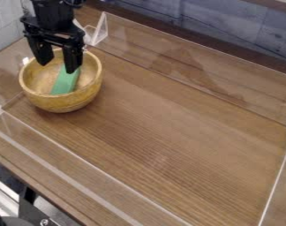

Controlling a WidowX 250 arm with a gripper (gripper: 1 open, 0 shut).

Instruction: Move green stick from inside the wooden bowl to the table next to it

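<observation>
The bright-green rectangular stick point(65, 82) was seen unmoved inside the round tan wooden bowl point(45, 99), ungrasped between spread fingers point(72, 59), the brown wood-grain table point(181, 124) unreached.

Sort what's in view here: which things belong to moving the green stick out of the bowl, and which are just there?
Part of the job:
- green stick, lying inside the bowl
- wooden bowl
- table, where the stick goes
- gripper, open above the bowl, pointing down

Just there:
- clear plastic rim around the table
- white clip on the rim behind the bowl
</observation>
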